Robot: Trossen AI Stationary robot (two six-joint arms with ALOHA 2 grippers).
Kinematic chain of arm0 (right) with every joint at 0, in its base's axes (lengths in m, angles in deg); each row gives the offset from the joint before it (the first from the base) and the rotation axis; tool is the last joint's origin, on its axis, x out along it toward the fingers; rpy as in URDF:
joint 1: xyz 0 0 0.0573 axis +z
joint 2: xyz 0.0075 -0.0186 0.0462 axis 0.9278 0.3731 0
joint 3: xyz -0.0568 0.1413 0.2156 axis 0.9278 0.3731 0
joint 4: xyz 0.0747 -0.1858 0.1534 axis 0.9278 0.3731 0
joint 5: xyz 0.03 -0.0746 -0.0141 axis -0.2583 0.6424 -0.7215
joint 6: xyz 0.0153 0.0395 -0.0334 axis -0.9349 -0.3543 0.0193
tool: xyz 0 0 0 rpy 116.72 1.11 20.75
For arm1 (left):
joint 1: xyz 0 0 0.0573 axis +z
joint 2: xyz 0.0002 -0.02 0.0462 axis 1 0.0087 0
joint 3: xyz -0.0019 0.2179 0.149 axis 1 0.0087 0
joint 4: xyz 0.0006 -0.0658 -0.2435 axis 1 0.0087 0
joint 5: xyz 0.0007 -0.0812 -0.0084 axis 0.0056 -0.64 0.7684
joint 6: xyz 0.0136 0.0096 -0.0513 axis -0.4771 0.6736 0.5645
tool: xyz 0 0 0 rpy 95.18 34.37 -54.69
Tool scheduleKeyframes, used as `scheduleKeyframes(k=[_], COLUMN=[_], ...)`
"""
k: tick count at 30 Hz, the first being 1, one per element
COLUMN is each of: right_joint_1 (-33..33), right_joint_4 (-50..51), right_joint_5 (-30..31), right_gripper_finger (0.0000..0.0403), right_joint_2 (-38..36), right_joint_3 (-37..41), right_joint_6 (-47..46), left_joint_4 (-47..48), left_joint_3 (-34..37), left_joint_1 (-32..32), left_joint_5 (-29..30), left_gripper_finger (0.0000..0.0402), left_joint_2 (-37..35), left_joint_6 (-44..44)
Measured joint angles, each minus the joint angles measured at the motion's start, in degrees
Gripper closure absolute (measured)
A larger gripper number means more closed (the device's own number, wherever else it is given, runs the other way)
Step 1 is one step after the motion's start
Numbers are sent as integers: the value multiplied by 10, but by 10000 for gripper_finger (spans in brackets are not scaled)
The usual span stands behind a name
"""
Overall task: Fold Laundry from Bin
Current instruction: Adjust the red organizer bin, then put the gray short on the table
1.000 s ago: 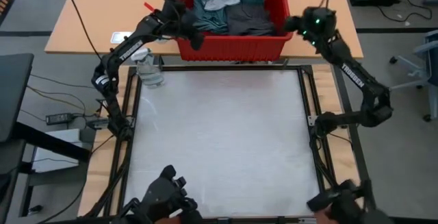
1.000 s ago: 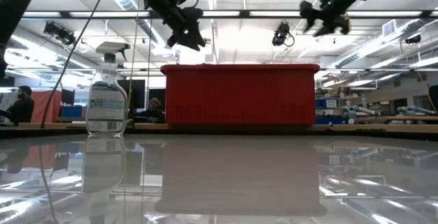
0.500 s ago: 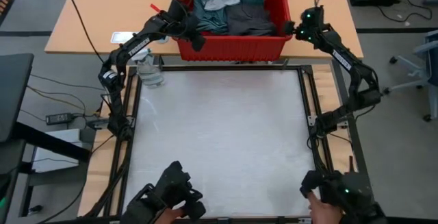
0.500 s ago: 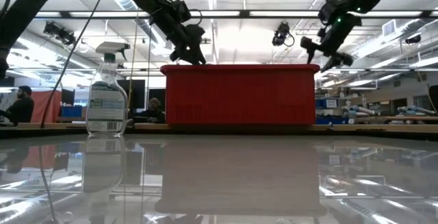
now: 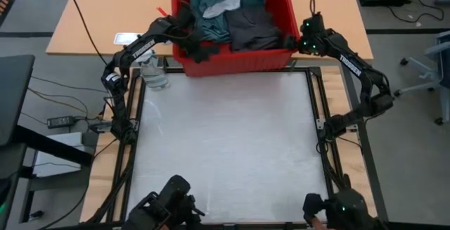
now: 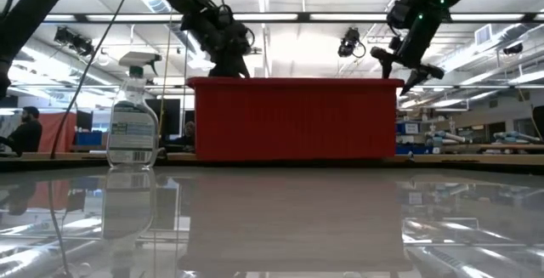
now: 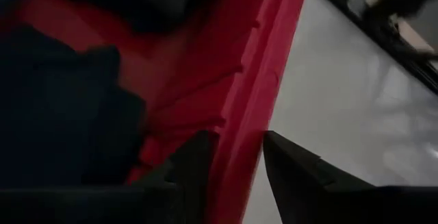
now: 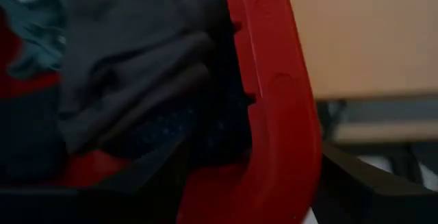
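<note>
Two end effectors' grips on bin point(image 5: 235, 60) rim unclear.

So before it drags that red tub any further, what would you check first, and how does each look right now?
1. Left gripper straddles the bin rim, one finger inside, one outside: ok.
2. Right gripper straddles the rim at its end: ok.
3. Either grip tight: cannot tell.
4. Bin square to the table: not ok, it sits skewed.
5. Laundry inside the bin: ok.
6. Spray bottle apart from the bin: ok.
</note>
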Motion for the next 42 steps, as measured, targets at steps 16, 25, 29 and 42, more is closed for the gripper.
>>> scheduleKeyframes(k=[16,25,29,42], right_joint_1=[70,125,132,129], right_joint_4=[-18,-120,-122,-122], right_joint_5=[140,138,148,151], right_gripper_finger=[135,135,135,135], right_joint_2=[-52,-51,-51,-51], right_joint_3=[-1,-1,-1,-1], right_joint_6=[38,107,109,119], left_joint_4=[-409,-587,-670,-671], left_joint_3=[-2,-2,-1,-3], left_joint_1=[8,-24,-38,-44], left_joint_5=[40,109,144,231], left_gripper_finger=[260,260,260,260], left_joint_2=[18,95,145,181], left_joint_6=[56,138,174,168])
